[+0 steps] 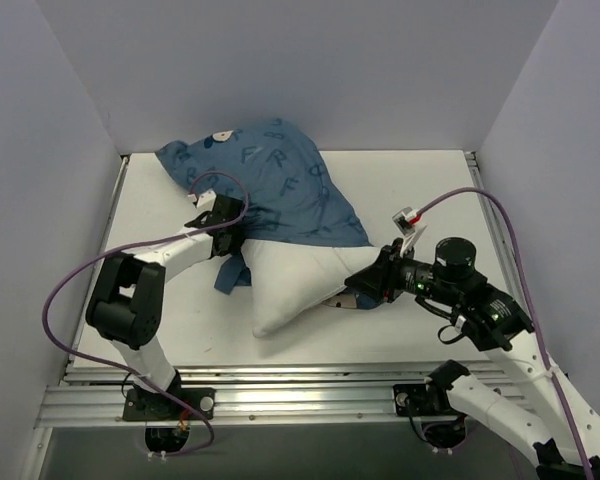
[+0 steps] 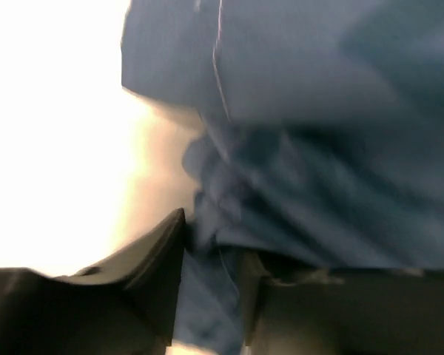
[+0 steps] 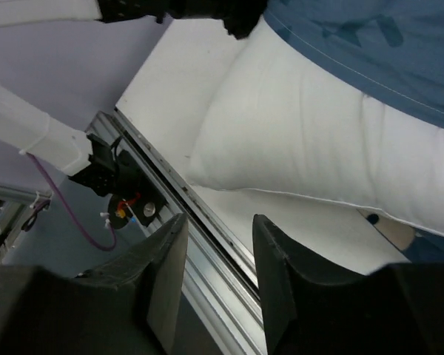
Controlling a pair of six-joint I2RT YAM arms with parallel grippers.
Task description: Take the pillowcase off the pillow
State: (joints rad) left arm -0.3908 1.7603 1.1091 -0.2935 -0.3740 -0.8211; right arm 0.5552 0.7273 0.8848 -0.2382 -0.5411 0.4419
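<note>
At the pillow's (image 1: pixel 292 285) left edge, my left hand (image 1: pixel 225 238) is opening around a fold of the pillowcase (image 1: pixel 280 175). Its wrist view is blurred but shows blue cloth loose between the parted fingers (image 2: pixel 152 251).

The pillowcase covers only the pillow's far half. The near half lies bare and white on the desk (image 1: pixel 420 190).

At the pillow's right corner, my right hand (image 1: pixel 362 286) is parted to a moderate gap and holds nothing. The pillow's seamed edge lies just beyond its fingertips.

Step in hand, by my judgement: stripping the cover, roughly half complete.

The next move calls for:
1. Close the right hand on the bare pillow corner to anchor it.
2. Close the left hand on the cloth and draw it out past the pillow's far end.
</note>
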